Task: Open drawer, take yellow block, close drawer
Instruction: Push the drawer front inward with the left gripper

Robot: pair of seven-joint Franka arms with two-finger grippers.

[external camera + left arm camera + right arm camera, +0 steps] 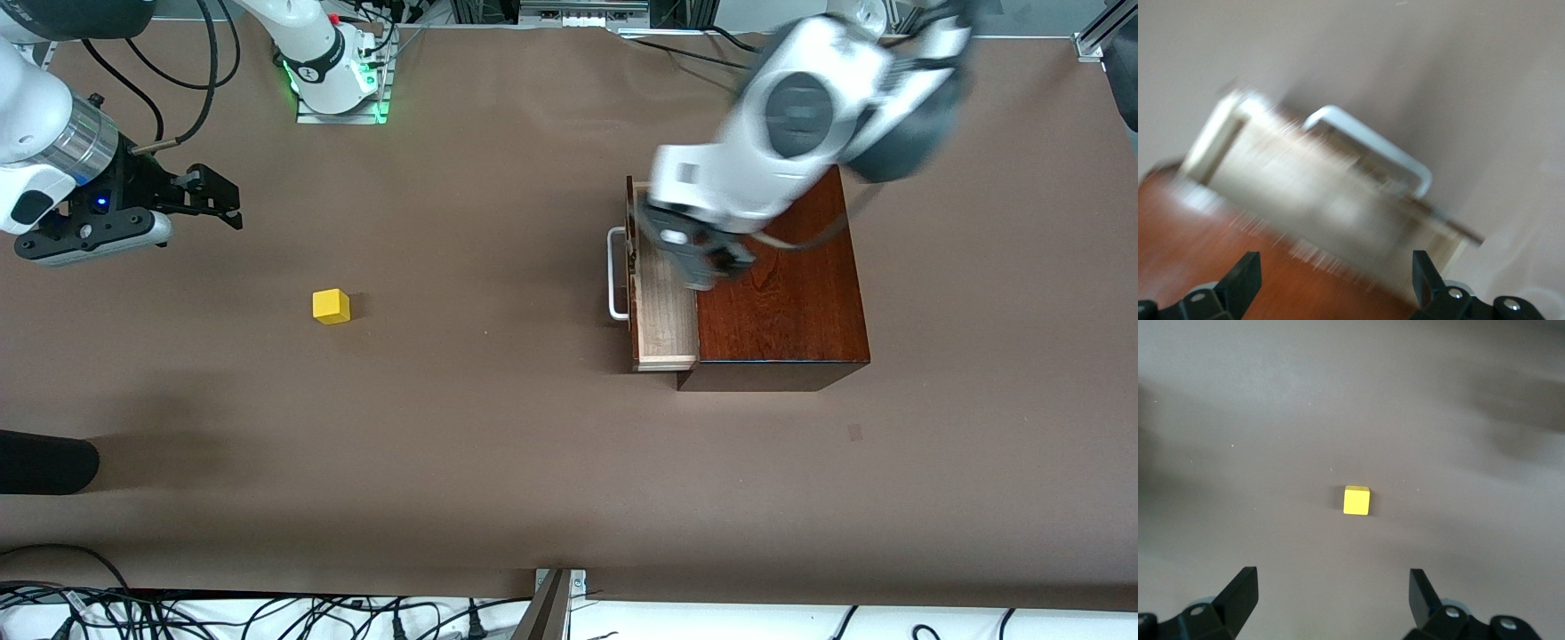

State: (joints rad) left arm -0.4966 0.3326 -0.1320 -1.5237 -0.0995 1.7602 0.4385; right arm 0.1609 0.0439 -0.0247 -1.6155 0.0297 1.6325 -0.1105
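Brown table: wrist views alone show both grippers' fingers wide, empty.

we see even, diffuse light from above on the brown worktop, bright but without harsh glare. shadows are soft: a faint one hugs the yellow block, and a broad dim patch lies near the dark object at the edge of the front view. the glossy box carries a mild sheen on its top. motion blur smears the left arm in the front view, and the left wrist view is heavily streaked, the drawer and its handle soft-edged. the right wrist view is sharp at the block, slightly hazy toward its corners.
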